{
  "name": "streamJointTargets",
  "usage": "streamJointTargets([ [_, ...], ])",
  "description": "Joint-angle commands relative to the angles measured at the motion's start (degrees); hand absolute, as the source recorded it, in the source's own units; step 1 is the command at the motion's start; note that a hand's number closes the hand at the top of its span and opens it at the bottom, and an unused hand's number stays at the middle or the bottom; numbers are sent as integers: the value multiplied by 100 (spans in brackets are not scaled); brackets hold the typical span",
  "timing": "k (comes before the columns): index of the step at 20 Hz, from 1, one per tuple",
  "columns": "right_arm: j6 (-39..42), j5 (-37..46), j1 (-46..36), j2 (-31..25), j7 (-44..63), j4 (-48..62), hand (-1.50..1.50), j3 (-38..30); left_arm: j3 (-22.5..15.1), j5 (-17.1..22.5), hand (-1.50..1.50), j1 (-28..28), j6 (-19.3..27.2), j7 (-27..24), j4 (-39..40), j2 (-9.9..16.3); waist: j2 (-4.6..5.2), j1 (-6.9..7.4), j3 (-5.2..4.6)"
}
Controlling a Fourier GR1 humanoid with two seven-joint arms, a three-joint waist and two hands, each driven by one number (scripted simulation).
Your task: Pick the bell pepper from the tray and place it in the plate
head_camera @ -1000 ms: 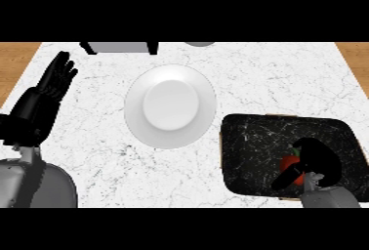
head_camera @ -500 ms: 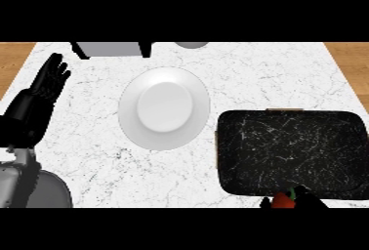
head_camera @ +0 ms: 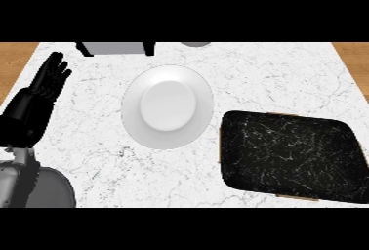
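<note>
A white plate (head_camera: 168,106) lies bare on the marble counter, left of centre. To its right sits a black marbled tray (head_camera: 291,156) with nothing showing on it. No bell pepper is visible anywhere in the head view. My left hand (head_camera: 45,89) rests open at the left edge, fingers straight and pointing up. My right hand does not show in the view.
A grey box (head_camera: 115,48) and a grey round object (head_camera: 195,43) sit at the counter's far edge. Wooden floor shows beyond the counter's top corners. My grey left forearm (head_camera: 32,185) fills the lower left corner.
The right hand with the red pepper has pulled back from the tray and left the view past the lower edge. The view has shifted slightly; the left hand stays resting.
</note>
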Motion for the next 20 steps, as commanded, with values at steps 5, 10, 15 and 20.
streamJointTargets([
  [5, -415, 882, -1113, 116, 851, -462, 150, 1549, -183, -124, 0, -27, 73, 53, -103, -192, 26, 122, 7],
  [10, -402, 626, -1651, 93, 622, -632, 150, 1495, -147, -25, 0, 73, -57, -70, -82, -189, 59, 218, 6],
  [15, -483, 276, -2113, 78, 570, -349, 150, 1399, -132, -47, 0, -167, -91, 50, -77, -102, 106, 307, 10],
  [20, -583, -105, -2553, 72, 464, -232, 150, 1074, -261, -69, 0, -227, -67, 133, -180, -205, 143, 425, 12],
])
